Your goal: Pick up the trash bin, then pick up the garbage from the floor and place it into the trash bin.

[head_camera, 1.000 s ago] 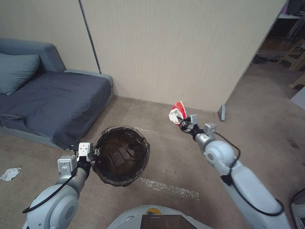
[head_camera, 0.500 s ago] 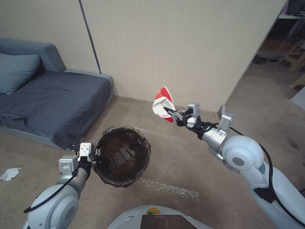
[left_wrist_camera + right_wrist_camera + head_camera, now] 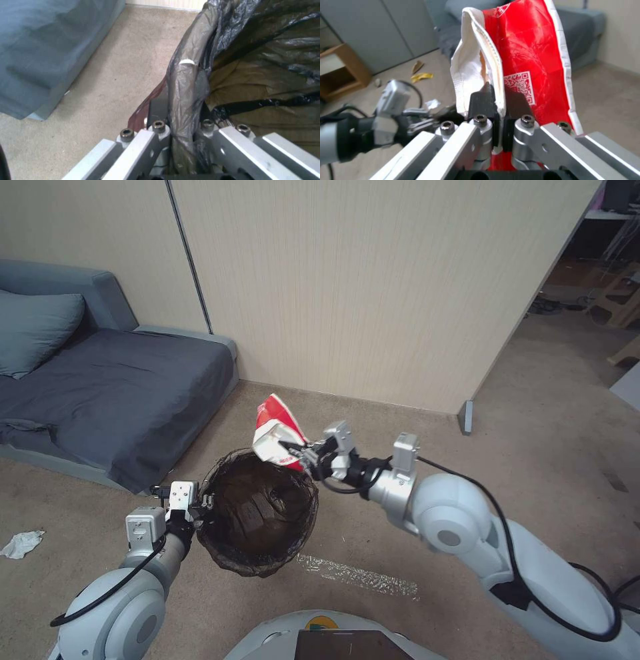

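Two grippers are busy: our right gripper (image 3: 298,452) pinches the crumpled red-and-white packet (image 3: 275,431) above the bag-lined round bin (image 3: 257,509), whose rim our left gripper (image 3: 200,503) clamps. Crumpled white tissue (image 3: 21,544) remains on the beige carpet floor (image 3: 373,527).

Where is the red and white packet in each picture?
Head view: the red-and-white packet hangs over the far rim of the trash bin, pinched by the right gripper.
Left wrist view: the packet isn't in it; the left gripper clamps the bin's bagged rim.
Right wrist view: the packet stands up big between the right gripper's fingers.
Shared landmark: the beige carpet.
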Motion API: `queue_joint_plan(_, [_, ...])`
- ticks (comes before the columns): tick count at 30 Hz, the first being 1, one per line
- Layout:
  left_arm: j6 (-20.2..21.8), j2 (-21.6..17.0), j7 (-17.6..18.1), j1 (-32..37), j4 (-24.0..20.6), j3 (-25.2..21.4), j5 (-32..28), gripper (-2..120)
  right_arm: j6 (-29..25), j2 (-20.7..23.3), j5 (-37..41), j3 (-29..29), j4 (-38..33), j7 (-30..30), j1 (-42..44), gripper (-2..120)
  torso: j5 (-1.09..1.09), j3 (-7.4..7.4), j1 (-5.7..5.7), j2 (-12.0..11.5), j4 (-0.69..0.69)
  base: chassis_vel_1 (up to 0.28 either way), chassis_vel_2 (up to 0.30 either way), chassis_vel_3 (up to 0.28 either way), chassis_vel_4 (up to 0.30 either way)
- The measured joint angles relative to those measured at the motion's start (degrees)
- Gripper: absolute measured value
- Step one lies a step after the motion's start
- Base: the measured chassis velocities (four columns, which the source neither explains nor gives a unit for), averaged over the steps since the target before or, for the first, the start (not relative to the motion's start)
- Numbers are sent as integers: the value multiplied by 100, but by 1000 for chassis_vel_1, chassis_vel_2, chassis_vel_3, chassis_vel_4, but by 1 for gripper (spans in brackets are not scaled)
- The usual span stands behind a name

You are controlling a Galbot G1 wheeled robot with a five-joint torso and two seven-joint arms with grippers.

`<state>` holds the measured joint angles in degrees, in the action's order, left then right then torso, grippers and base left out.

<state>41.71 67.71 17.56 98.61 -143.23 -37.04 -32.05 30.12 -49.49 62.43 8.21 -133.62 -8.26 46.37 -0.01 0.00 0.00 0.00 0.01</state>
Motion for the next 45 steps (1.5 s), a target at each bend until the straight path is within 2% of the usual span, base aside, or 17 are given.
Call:
queue_joint_plan(6, [13, -44, 0, -45, 0, 40, -31, 2, 42, -81, -14, 515, 59, -109, -124, 0, 0, 0, 0, 0, -1, 0, 0, 0, 0])
queue_joint_plan(15, [28, -140, 5, -153, 0, 41, -119, 2, 182, -90, -90, 836, 72, -122, -47, 0, 1, 0, 0, 0, -2, 0, 0, 0, 0])
queue_joint_plan(18, [34, -162, 14, -194, 0, 38, -165, 2, 260, -79, -145, 950, 77, -151, -71, 13, 1, 0, 0, 0, -1, 0, 0, 0, 0])
queue_joint_plan(19, [34, -162, 14, -194, 0, 38, -165, 2, 260, -79, -145, 950, 77, -151, -71, 13, 1, 0, 0, 0, -1, 0, 0, 0, 0])
queue_joint_plan(22, [38, -180, 26, -237, 0, 35, -215, 2, 278, -80, -146, 987, 82, -228, -83, 28, 1, 0, 0, 0, -2, 0, 0, 0, 0])
queue_joint_plan(25, [38, -186, 30, -245, 0, 31, -227, 2, 283, -80, -145, 995, 82, -249, -87, 30, 1, 0, 0, 0, -2, 0, 0, 0, 0])
queue_joint_plan(26, [41, -208, 39, -270, 0, 16, -270, 2, 320, -82, -140, 1024, 78, -273, -98, 46, 1, 0, 0, 0, -2, 0, 0, 0, 0])
queue_joint_plan(27, [42, -224, 47, -283, 0, 11, -292, 2, 341, -92, -137, 1044, 84, -285, -112, 53, 1, 0, 0, 0, -1, 0, 0, 0, 0])
queue_joint_plan(28, [42, -224, 47, -283, 0, 11, -292, 2, 341, -92, -137, 1044, 84, -285, -112, 53, 1, 0, 0, 0, -1, 0, 0, 0, 0])
queue_joint_plan(31, [43, -235, 52, -324, 0, 2, -329, 2, 345, -99, -135, 1059, 88, -317, -120, 67, 1, 0, 0, 0, -1, 0, 0, 0, 0])
queue_joint_plan(32, [43, -235, 52, -324, 0, 2, -329, 2, 345, -99, -135, 1059, 88, -317, -120, 67, 1, 0, 0, 0, -1, 0, 0, 0, 0])
queue_joint_plan(35, [44, -241, 63, -354, 0, -5, -363, 2, 348, -87, -50, 988, 24, -379, -178, 84, 1, 0, 0, 0, -1, 0, 0, 0, 0])
queue_joint_plan(36, [44, -241, 63, -354, 0, -5, -363, 2, 348, -87, -50, 988, 24, -379, -178, 84, 1, 0, 0, 0, -1, 0, 0, 0, 0])
queue_joint_plan(39, [44, -224, 71, -346, 0, -5, -365, 2, 320, -36, 13, 809, -99, -381, -232, 96, 1, 0, 0, 0, -1, 0, 0, 0, 0])
queue_joint_plan(41, [44, -221, 71, -343, 0, -5, -361, 2, 276, -27, 27, 714, -133, -372, -242, 98, 1, 0, 0, 0, -1, 0, 0, 0, 0])
queue_joint_plan(45, [44, -212, 69, -353, 41, -5, -307, 2, 136, 31, 247, 79, -237, -299, -150, 100, 2, 0, 0, 0, 1, 0, 0, 0, 0])
